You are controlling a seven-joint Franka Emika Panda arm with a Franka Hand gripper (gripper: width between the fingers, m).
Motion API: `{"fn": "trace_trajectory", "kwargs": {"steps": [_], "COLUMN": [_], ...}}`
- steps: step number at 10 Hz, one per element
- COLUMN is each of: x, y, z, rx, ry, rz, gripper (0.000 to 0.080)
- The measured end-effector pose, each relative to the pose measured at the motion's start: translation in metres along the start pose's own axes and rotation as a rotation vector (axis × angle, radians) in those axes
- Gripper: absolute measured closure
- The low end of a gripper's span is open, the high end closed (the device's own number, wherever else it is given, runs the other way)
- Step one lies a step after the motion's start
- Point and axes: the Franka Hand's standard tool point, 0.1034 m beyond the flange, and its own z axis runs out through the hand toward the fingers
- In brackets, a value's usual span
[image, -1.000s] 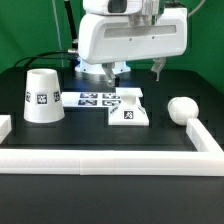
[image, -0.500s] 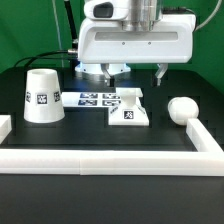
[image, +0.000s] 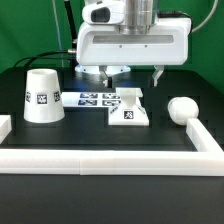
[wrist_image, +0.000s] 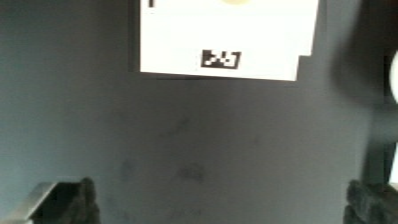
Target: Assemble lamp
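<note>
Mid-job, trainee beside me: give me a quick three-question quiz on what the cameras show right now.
1. True or false: the gripper is shut on the bulb.
2. Which lamp part stands furthest to the exterior view's left? A) base B) shade C) bulb
3. Short answer: how many lamp parts are joined together?

Key:
1. False. The gripper is open and empty.
2. B.
3. None. All three lie apart.
</note>
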Motion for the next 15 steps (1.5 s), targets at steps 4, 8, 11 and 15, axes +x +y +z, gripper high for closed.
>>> {"fn": "trace_trajectory", "kwargs": {"steps": [4, 8, 11, 15], "x": [-0.019, -0.051, -0.052, -0.052], "y": [0.005, -0.003, -0.010, -0.008], "z": [0.007, 0.023, 0.024, 0.029], "rx": [-0.001, 0.013, 0.012, 0.013], "ry": [-0.012, -0.027, -0.025, -0.012], "rz": [0.040, 0.067, 0.049, 0.012], "gripper": [0.0100, 0.0100, 0.0100, 0.0100]}}
